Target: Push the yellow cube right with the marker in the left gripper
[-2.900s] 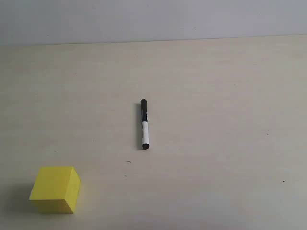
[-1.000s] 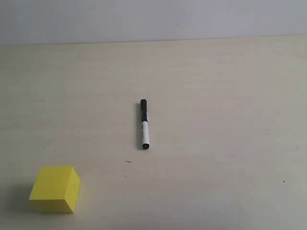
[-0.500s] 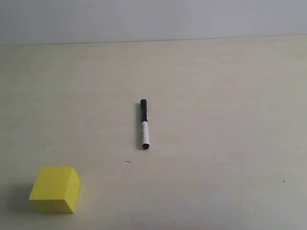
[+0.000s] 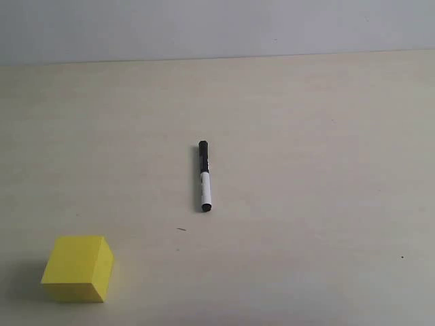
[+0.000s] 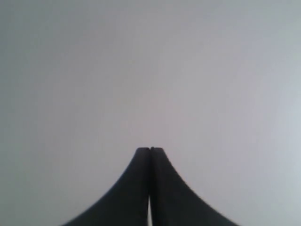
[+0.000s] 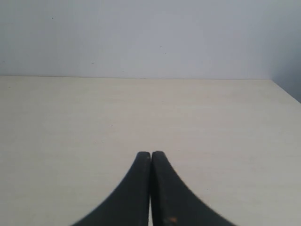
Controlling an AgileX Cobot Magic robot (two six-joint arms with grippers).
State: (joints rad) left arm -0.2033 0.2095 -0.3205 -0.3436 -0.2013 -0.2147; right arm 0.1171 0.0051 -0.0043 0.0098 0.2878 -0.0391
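Note:
The marker (image 4: 204, 176) lies loose on the pale table in the exterior view, near the middle, black cap pointing away from the front edge. The yellow cube (image 4: 78, 267) sits at the front left, well apart from it. Neither arm shows in that view. In the left wrist view my left gripper (image 5: 150, 149) is shut with nothing between its black fingers, facing a blank grey surface. My right gripper (image 6: 150, 153) is also shut and empty, over bare table.
The table (image 4: 306, 136) is a pale beige top that ends at a grey wall (image 4: 217, 27) at the back. The right wrist view shows the table's far edge (image 6: 141, 77) and a corner on one side.

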